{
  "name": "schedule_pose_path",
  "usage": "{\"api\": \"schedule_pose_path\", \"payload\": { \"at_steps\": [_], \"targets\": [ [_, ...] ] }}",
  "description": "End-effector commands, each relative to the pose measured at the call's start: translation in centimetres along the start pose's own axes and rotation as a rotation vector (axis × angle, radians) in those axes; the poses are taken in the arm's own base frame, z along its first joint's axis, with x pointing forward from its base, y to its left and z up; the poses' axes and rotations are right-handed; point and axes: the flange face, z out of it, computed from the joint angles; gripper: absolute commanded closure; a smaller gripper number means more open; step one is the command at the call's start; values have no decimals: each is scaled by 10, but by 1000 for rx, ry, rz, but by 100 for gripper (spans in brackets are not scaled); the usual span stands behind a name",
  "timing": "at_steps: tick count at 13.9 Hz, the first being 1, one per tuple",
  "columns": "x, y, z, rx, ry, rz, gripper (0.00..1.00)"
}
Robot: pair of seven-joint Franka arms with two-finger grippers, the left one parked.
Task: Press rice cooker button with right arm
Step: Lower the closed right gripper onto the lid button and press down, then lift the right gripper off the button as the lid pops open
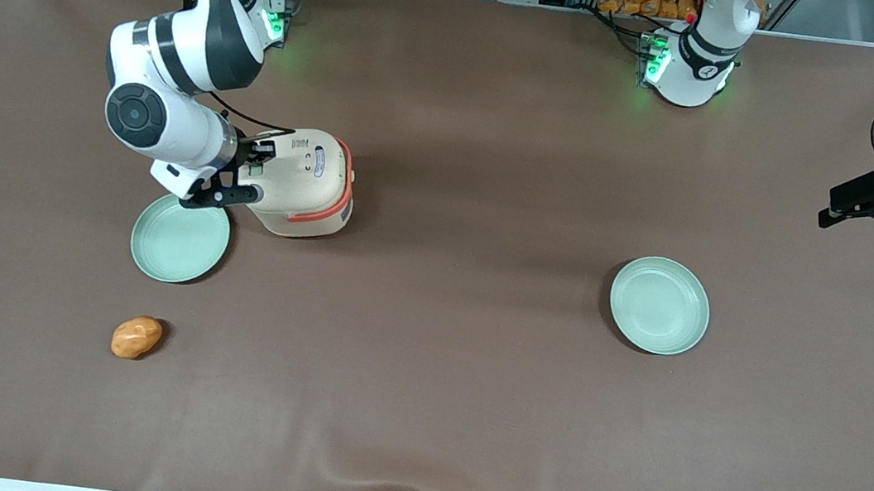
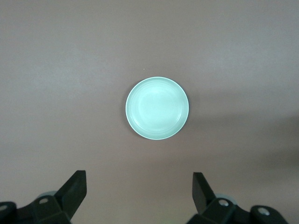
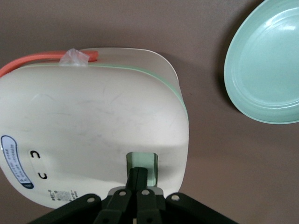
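Observation:
The rice cooker [image 1: 309,184] is a cream-beige box with an orange-red handle band, lid closed, standing on the brown table toward the working arm's end. In the right wrist view the rice cooker [image 3: 93,126] shows its lid top with a pale green button recess [image 3: 144,161] at its edge. My right gripper [image 3: 139,173] is shut, its two fingertips pressed together with their tips in that green button recess. In the front view the gripper [image 1: 257,159] sits against the cooker's side that faces the arm.
A mint-green plate [image 1: 180,239] lies beside the cooker, nearer the front camera; it also shows in the right wrist view [image 3: 264,65]. An orange bread-like lump [image 1: 136,337] lies nearer still. A second mint-green plate [image 1: 659,304] lies toward the parked arm's end [image 2: 157,108].

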Motion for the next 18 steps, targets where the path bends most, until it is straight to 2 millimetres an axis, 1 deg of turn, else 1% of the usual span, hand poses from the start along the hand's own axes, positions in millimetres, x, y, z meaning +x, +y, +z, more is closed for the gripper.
{"api": "schedule_pose_path", "payload": {
  "at_steps": [1,2,5,7,8,9,10,11,12,13,14,18],
  "targets": [
    [6,-3,-23,5,35,4,98],
    [6,-2,-37,8,29,2,97],
    [0,-7,-74,10,9,-7,95],
    [-9,-12,-107,10,-3,-15,90],
    [-14,-14,-121,9,-14,-19,85],
    [-20,-16,-142,9,-1,-27,73],
    [-23,-19,-161,11,39,-32,55],
    [-25,-21,-178,15,78,-37,45],
    [-29,-22,-194,16,116,-44,28],
    [-29,-21,-206,11,145,-45,9],
    [-31,-19,-221,9,178,-43,0],
    [-46,12,-273,25,282,-3,0]
  ]
}}
